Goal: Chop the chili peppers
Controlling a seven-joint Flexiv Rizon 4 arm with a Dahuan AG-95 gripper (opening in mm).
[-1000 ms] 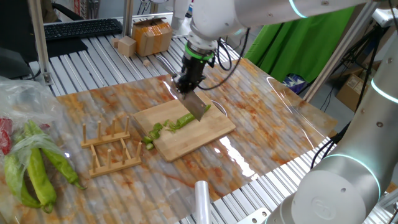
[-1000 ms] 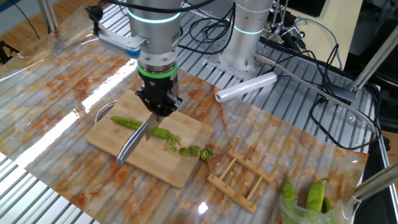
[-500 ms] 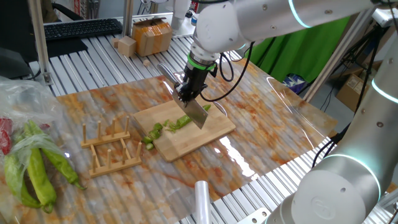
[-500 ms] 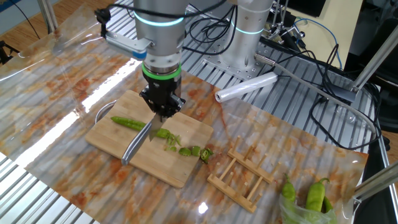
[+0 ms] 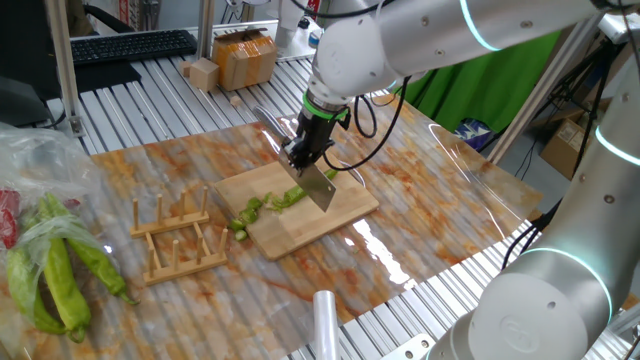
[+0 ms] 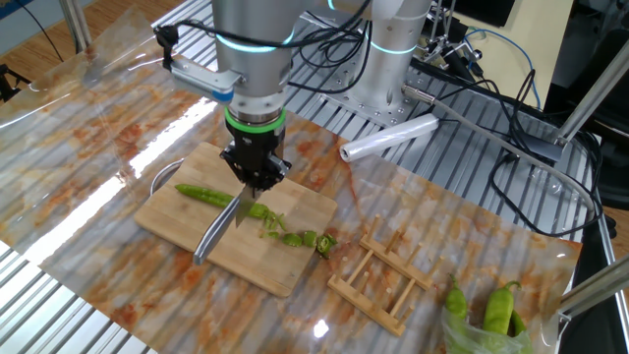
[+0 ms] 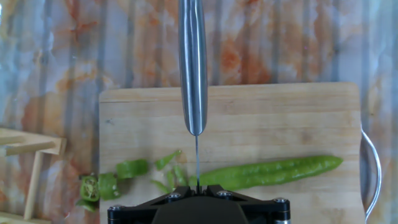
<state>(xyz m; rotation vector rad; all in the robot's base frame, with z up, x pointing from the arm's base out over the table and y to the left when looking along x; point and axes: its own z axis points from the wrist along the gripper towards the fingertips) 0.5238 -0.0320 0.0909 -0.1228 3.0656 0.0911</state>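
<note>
Claw (image 6: 255, 179) pinched shut on the knife (image 6: 218, 225), pointing down over the cutting board (image 6: 285, 261); the chili (image 7: 267, 172) lies on the board directly beneath, long axis crosswise to the blade, cut pieces (image 7: 112, 180) off to one side, uncut length to the other.

Beside the cutting board (image 6: 285, 270) stands a wooden rack (image 6: 378, 278), blocking low passes there. The worktop (image 6: 88, 147) on the board's other side lies open for approach.
</note>
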